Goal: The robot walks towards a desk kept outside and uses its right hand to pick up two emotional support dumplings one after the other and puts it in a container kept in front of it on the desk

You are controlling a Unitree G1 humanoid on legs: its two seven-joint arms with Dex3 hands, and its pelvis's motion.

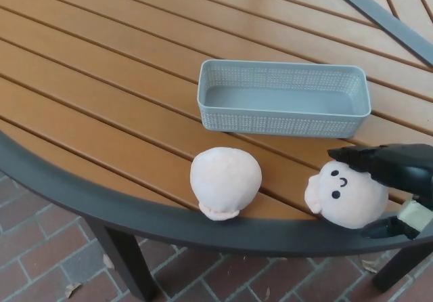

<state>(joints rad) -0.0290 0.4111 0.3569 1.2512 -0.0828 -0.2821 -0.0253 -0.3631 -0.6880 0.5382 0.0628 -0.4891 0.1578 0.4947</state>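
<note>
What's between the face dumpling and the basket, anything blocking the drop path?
Nothing visible. Bare table slats separate the face dumpling from the grey basket, which is empty. The right hand straddles that dumpling; the plain dumpling sits off to the left.

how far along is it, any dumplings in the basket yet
None yet: the grey basket is empty. Both dumplings sit near the table's dark rim. The right hand is around the dumpling with the face, fingers above and below it, but it looks not yet lifted. The plain dumpling is untouched. Both placements remain.
</note>
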